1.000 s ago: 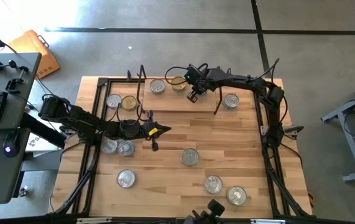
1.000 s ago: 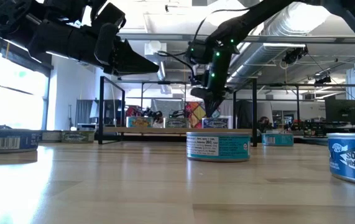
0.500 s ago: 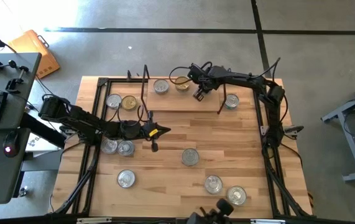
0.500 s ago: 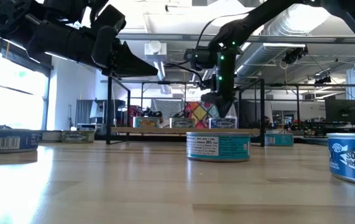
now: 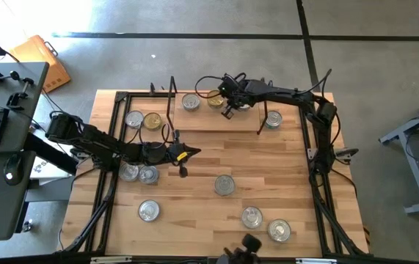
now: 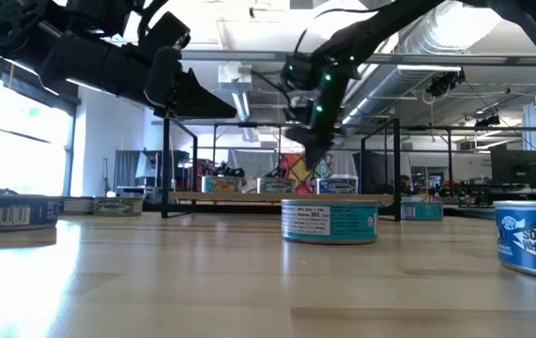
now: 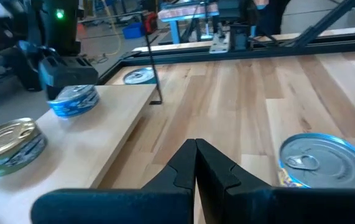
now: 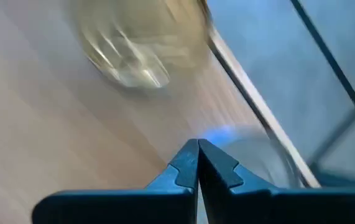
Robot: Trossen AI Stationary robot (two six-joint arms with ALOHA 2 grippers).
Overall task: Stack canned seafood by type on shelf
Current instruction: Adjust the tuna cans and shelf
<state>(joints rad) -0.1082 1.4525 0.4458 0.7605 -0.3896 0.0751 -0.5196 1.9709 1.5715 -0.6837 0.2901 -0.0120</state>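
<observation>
The shelf stands at the table's far side: a light board between two black wire end frames. A silver-topped tin and a gold-topped tin stand on it. My right gripper hovers shut and empty just above the board beside the gold tin; it also shows in the low view. My left gripper waits shut and empty above the table's left middle, near a silver tin. Other tins stand on their bottoms on the table.
A silver tin and a gold tin stand left of the shelf, and one silver tin stands right of it. Two tins stand by the left arm. Several more tins stand across the near half.
The shelf, with its tins, has slid a little toward the table's right edge and then stayed. My right gripper went toward the right edge with it, then came back toward the left, staying shut above the board.
</observation>
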